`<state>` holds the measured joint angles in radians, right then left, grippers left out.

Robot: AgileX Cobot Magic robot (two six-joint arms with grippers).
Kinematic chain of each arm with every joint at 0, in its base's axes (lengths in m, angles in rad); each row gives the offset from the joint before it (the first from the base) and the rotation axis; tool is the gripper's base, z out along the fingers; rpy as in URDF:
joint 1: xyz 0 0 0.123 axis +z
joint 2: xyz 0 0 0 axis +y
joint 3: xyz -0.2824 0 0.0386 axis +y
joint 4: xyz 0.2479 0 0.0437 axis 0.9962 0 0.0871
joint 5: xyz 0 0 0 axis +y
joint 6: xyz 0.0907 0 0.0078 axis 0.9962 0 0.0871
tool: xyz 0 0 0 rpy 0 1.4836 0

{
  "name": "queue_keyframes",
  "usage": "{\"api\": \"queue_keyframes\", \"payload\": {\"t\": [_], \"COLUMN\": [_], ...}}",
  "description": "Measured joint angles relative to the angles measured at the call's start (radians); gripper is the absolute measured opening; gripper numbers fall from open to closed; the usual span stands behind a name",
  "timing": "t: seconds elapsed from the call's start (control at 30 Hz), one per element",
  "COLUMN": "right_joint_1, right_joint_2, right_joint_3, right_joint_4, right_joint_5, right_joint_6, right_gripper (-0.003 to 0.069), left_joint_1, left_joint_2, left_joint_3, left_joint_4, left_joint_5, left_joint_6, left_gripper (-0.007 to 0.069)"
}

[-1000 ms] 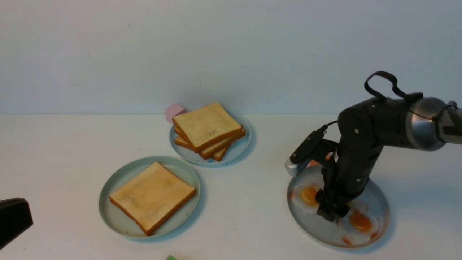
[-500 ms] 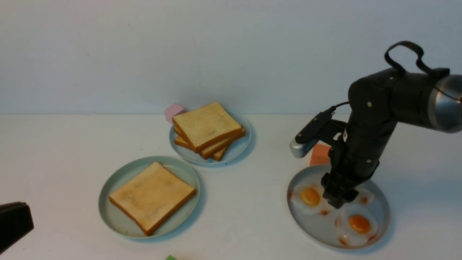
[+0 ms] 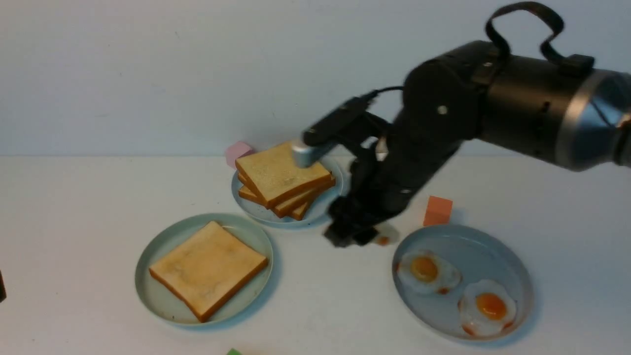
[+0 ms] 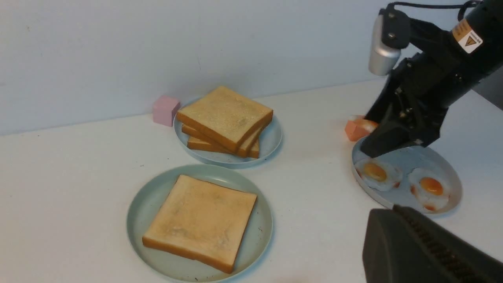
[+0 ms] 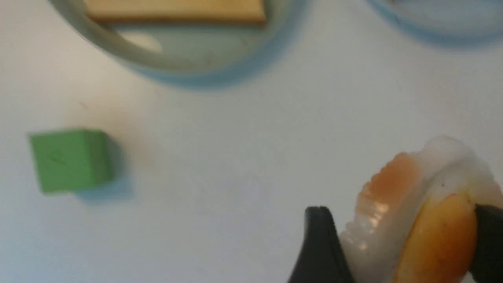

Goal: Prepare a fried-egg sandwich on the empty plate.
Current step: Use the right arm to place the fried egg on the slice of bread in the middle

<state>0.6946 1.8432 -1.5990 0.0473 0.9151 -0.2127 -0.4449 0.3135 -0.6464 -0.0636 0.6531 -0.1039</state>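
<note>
Right tool (image 3: pixel 352 235) clamped on an egg (image 5: pixel 408 220), above bare bench between the plates.

Done, by the look of it: one slice (image 3: pixel 207 268) lies on the plate (image 3: pixel 148 291), to the tool's left and nearer the robot. Remaining: egg onto that slice, then a top slice from the stack (image 3: pixel 281 177) just beyond the tool. Two spare eggs (image 3: pixel 426 271) lie on the grey plate (image 3: pixel 493 241) to its right. Left tool (image 4: pixel 389 224) is closed, well off to the left. The bench (image 3: pixel 74 207) is white and matte, with a pink cube (image 3: pixel 238 152), an orange cube (image 3: pixel 438 211) and a green cube (image 5: pixel 70 159). A plain pale wall (image 3: pixel 148 74) stands behind.
</note>
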Motion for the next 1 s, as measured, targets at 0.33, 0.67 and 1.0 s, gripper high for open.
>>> {"api": "queue_keyframes", "payload": {"t": [0.33, 0.67, 1.0], "right_joint_1": [0.17, 0.172, 0.172], "right_joint_2": [0.403, 0.6, 0.612], "right_joint_3": [-0.472, -0.65, -0.658], "right_joint_4": [0.008, 0.01, 0.013], "right_joint_5": [-0.01, -0.001, -0.059], "right_joint_6": [0.068, 0.111, 0.129], "right_gripper": [0.047, 0.0469, 0.0469], "left_joint_1": [0.0, 0.0, 0.0], "left_joint_2": [-0.013, -0.013, -0.013], "left_joint_3": [0.0, 0.0, 0.0], "left_joint_4": [0.003, -0.002, -0.005], "left_joint_5": [0.007, 0.007, 0.004], "left_joint_6": [-0.02, -0.031, -0.031], "left_gripper": [-0.0013, -0.0013, -0.0013]}}
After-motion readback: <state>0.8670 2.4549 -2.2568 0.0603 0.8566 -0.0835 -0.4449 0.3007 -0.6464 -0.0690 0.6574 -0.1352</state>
